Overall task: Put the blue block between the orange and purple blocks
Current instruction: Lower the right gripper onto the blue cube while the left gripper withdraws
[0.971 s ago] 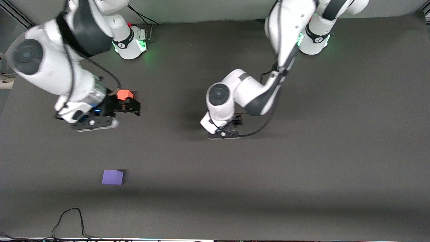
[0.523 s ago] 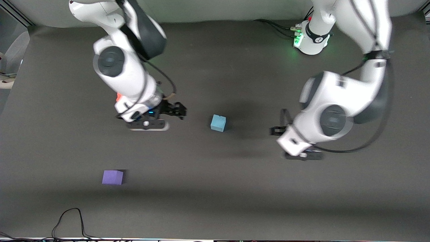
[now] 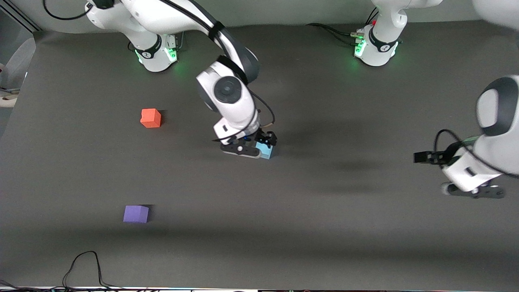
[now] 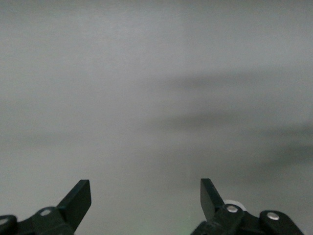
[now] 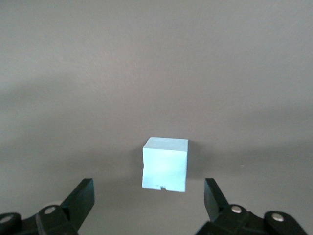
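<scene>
Three cubes (apart) on dark table [image 3: 365, 243]

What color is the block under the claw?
Light sky blue. The blue block shows best in the right wrist view.

A dark grey matte table [image 3: 365, 243] fills the scene, crossed by soft blurred shadows. A pale wall [image 3: 284, 12] runs along its top edge. A black cable [image 3: 83, 265] loops at the bottom corner.
</scene>
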Controlling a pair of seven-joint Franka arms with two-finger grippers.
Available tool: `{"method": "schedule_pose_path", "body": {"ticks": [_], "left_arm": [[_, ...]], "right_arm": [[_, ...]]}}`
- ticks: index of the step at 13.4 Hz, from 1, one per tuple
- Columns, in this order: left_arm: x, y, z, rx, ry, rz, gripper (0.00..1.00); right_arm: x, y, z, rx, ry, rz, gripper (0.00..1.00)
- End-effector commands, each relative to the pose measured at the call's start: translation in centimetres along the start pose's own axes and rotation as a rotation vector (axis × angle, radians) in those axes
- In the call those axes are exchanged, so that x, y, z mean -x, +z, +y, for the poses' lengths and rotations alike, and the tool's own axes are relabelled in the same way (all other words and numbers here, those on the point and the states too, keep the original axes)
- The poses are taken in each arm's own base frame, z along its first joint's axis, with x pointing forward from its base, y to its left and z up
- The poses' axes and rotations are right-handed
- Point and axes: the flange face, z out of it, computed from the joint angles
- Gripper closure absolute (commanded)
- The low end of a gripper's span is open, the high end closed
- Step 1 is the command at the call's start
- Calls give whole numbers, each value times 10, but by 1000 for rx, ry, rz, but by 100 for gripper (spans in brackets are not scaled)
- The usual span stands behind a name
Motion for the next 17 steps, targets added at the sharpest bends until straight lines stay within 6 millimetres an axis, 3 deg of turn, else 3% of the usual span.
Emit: {"method": "schedule_pose_path", "body": {"ticks": [1, 3, 7, 8, 11, 12, 14, 17], "left_arm": [[37, -34, -13, -15, 24, 17, 0], [52, -49, -18, -14, 14, 29, 0], [77, -60, -14, -17, -1, 55, 0], [77, -62, -11, -18, 0, 58, 0], [95, -59, -1, -22, -38, 119, 0], [100, -58, 0, -18, -38, 122, 0], [102, -60, 2, -14, -33, 119, 0], [104, -63, 1, -9, -29, 110, 0]], "right_arm": [[2, 41, -8, 44, 35, 47, 1], [17, 72, -11, 73, 30, 37, 1], [18, 103, -9, 53, 56, 50, 2], [19, 105, -8, 56, 53, 50, 9], [27, 113, -5, 78, 34, 50, 59], [25, 110, -5, 76, 29, 52, 68], [13, 89, -1, 83, 22, 60, 68], [-31, 3, 33, 161, -65, 42, 68]]}}
